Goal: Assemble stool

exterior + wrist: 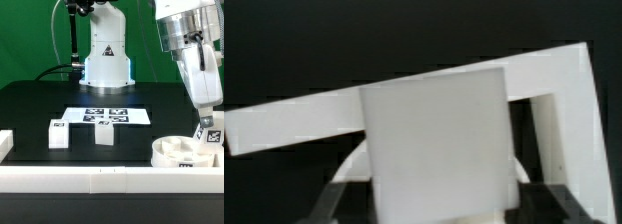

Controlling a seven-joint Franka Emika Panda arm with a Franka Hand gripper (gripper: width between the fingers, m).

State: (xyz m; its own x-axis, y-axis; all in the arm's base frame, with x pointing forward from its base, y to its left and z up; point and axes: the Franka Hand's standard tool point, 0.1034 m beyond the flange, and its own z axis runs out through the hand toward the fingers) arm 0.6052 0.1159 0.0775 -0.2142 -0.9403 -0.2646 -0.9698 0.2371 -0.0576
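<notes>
Being clamped across its flat sides by the gripper (441, 196), one leg (434, 130) is being held over the rim of the seat (176, 153) at the exterior view's right; whether the two are touching cannot be told. For this step to be done well, the leg's lower end is probably best lined up squarely over a seat hole and lowered slowly under a firm grip. The leg's long axis is being held nearer level than upright, its free end pointed out toward the exterior camera.
</notes>
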